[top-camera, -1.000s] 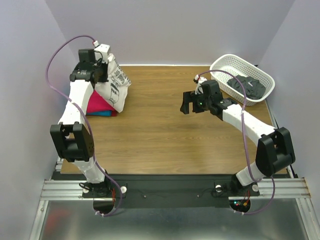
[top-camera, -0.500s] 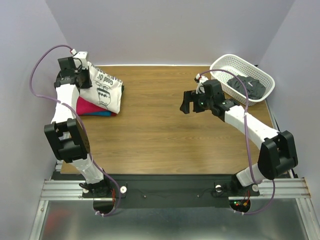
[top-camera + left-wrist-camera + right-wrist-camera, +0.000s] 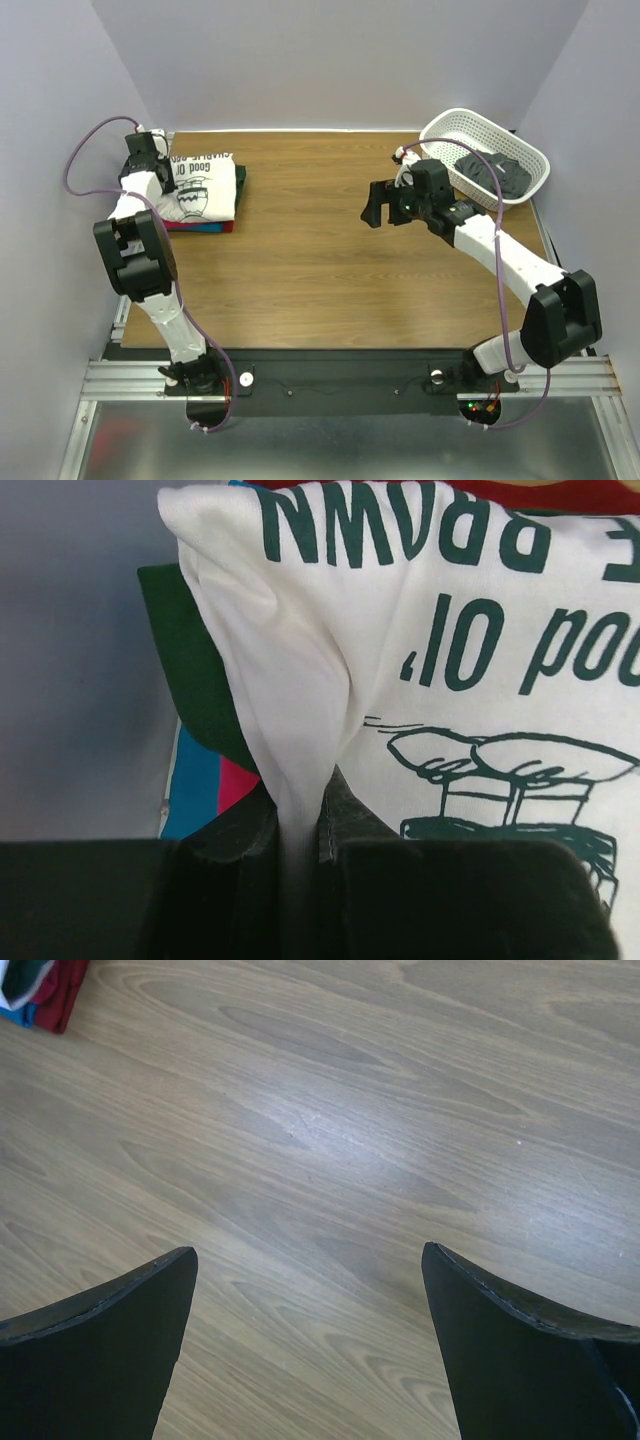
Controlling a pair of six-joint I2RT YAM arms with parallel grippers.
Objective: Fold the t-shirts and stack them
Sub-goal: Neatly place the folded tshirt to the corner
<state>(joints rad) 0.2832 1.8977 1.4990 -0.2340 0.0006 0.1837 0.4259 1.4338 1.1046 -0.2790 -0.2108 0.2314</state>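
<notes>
The white Charlie Brown t-shirt [image 3: 205, 186] lies folded on top of a stack at the table's far left, with red [image 3: 190, 225] and blue cloth edges showing under it. My left gripper [image 3: 152, 168] is at the stack's far-left edge, shut on a pinch of the white shirt [image 3: 300, 810]. In the left wrist view the white shirt [image 3: 480, 650] fills the frame, with a dark green sleeve [image 3: 195, 680] and magenta [image 3: 235, 785] and blue [image 3: 195, 790] cloth below. My right gripper [image 3: 385, 205] is open and empty above the bare table middle [image 3: 310, 1260].
A white lattice basket [image 3: 440, 130] at the far right holds a dark garment [image 3: 492, 172]. Purple-grey walls close in the table at left, back and right. The stack's corner shows at the top left of the right wrist view [image 3: 40, 985].
My left gripper has swung left and down with the white shirt, laying it flat on the stack. The right arm has barely moved.
</notes>
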